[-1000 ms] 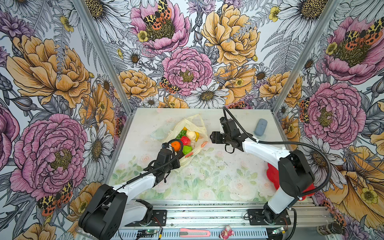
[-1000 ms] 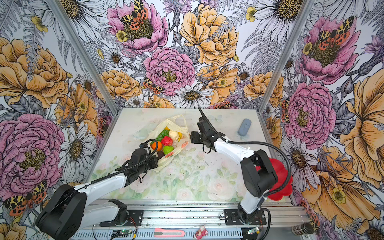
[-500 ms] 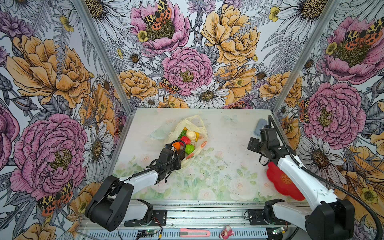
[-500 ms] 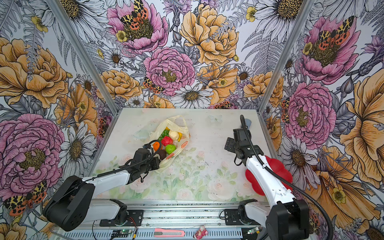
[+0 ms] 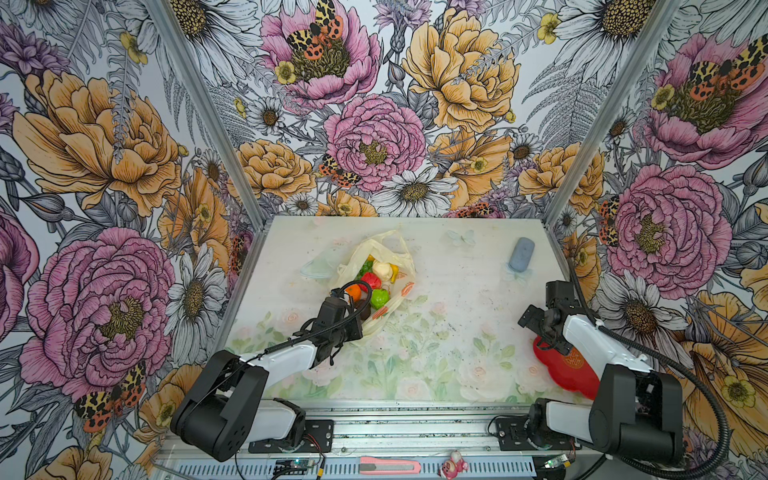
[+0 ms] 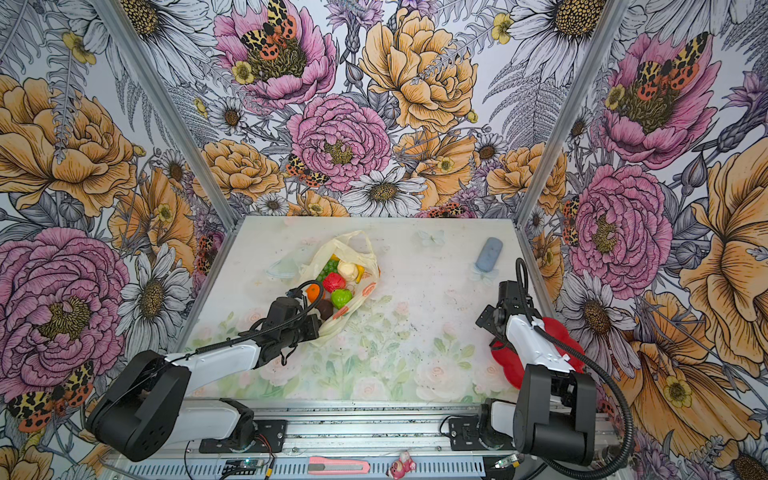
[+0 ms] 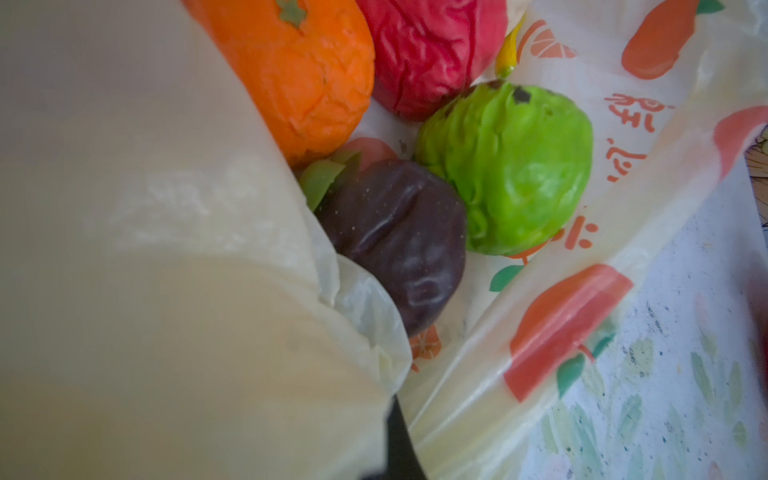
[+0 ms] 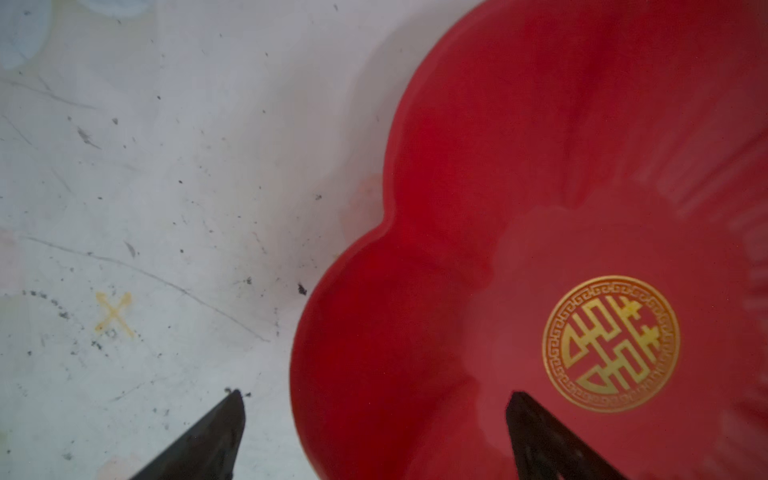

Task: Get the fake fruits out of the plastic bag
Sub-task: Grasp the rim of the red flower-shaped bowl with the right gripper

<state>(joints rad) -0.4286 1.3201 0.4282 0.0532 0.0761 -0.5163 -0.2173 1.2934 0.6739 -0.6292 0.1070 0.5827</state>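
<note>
So the fake fruits [image 5: 371,286] are all inside the plastic bag [image 5: 401,259], which lies slumped and wide open on the table [image 5: 457,299], at roughly 11 o'clock from the table's middle. In both top views you can pick them out: an orange [image 5: 353,291], a red one [image 5: 370,281] at its 1 o'clock, a green round fruit [image 5: 380,297] at its 3 o'clock, then a cream piece [image 5: 382,270], green grapes [image 5: 365,268] and a bit of yellow banana [image 5: 394,273] further back. A dark brownish-purple fruit [image 7: 399,241] sits at 6 o'clock of the pile, touching the green one.

The left fingers [image 7: 401,449] are closed right down at the bag's 7 o'clock edge. The left wrist view shows the bag film draped over them and bunched up, so they're pinching plastic, not fruit.

The right fingers [image 8: 208,436] are spread wide with nothing between them. They hang over the 11 o'clock rim of the red flower-shaped plate [image 8: 519,166], one tip above bare table and the other above the plate. That plate has a gold emblem [image 8: 611,344] and sits at 4 o'clock on the table, well apart from the bag.

Other bits: a pale butterfly-like print on the table top just beside the bag at its 9 o'clock, a blue-grey oblong thing [image 5: 521,254] at 1 o'clock, and a pink box cutter [image 5: 388,466] plus a small pink figure [image 5: 453,463] on the rail at 6 o'clock.
</note>
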